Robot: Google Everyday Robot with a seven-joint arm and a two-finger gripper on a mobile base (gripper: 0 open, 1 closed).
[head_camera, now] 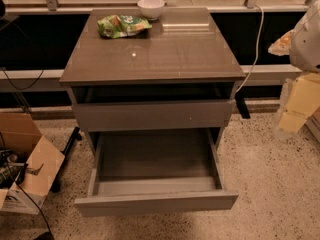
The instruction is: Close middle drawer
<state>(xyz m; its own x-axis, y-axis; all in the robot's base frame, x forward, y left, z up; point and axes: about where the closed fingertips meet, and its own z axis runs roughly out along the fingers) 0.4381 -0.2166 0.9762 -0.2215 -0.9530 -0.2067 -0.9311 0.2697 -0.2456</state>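
The grey-brown cabinet [150, 59] stands in the middle of the camera view. Its middle drawer [156, 203] is pulled far out toward me, showing a bare grey inside [155, 159]. Its plain flat front is the nearest part. Above it sits the taller top drawer front [152, 115] with a tiny white speck, and a dark gap shows over that front. The lowest front is that of the open drawer. My gripper [296, 106] hangs at the right edge of the view, to the right of the cabinet and apart from it, below the pale arm [306, 44].
A green snack bag [122, 26] and a white bowl [150, 7] lie on the cabinet top. An open cardboard box [27, 159] with cables stands on the speckled floor at the left. A white cable [257, 44] hangs behind the cabinet's right side.
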